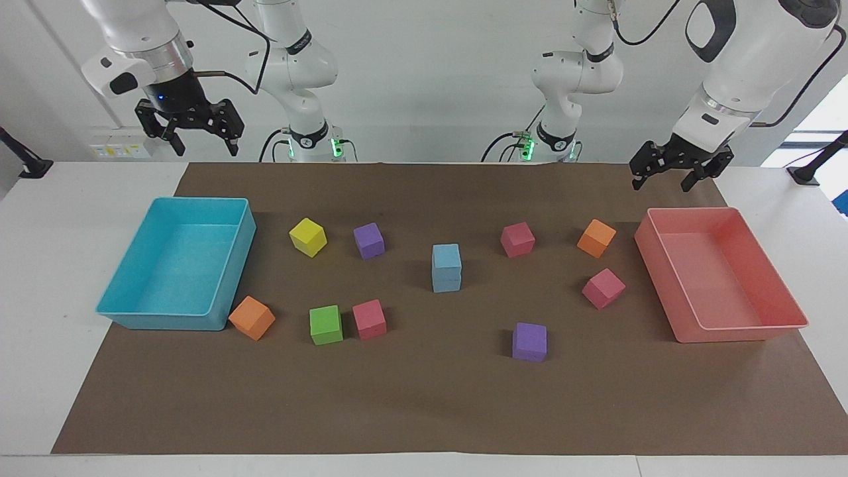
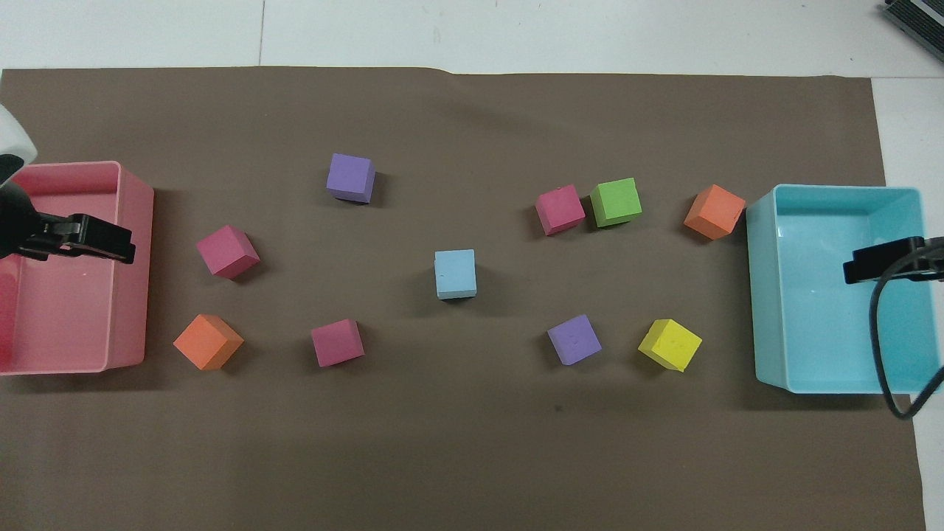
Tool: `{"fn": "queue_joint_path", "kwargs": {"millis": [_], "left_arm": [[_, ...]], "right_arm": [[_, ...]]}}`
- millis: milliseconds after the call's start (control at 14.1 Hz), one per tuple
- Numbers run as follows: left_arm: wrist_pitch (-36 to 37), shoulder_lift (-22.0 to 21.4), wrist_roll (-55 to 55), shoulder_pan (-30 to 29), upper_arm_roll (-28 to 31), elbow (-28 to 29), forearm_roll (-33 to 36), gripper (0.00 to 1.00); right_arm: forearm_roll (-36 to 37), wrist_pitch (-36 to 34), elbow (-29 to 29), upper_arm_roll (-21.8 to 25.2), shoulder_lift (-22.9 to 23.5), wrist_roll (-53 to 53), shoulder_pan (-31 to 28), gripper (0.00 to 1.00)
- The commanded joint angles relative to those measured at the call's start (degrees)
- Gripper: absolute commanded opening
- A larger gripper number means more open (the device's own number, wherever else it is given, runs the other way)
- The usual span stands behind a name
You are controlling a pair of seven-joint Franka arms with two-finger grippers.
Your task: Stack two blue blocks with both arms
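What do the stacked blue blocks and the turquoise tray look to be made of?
Blue blocks: probably foam, matte; no glare, softly rounded edges. Turquoise tray: likely moulded plastic, smooth with a slight sheen; thin walls, rounded corners, faint reflections on its floor.

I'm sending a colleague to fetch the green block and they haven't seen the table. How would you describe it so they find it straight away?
Start at the turquoise tray at the right arm's end of the brown mat. Beside the tray's corner farthest from the robots sits an orange block, then the green block, with a pink block next to it. It is the only green cube on the table.
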State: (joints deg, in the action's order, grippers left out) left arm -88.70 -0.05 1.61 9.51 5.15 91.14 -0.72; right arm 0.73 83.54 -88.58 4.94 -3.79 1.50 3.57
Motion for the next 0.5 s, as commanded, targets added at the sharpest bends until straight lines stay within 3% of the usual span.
{"fn": "queue_joint_path", "kwargs": {"millis": [0, 426], "left_arm": [[-1.6, -1.7, -0.2, 0.4, 0.0, 2.1, 0.6, 1.00], [-1.8, -1.7, 2.3, 0.3, -0.1, 2.1, 0.6, 1.00]], "right_arm": [[-0.9, -0.8, 0.3, 0.2, -0.3, 1.0, -0.1, 1.00], [-0.6, -1.2, 0.0, 0.2, -0.6, 1.3, -0.1, 1.00]]}}
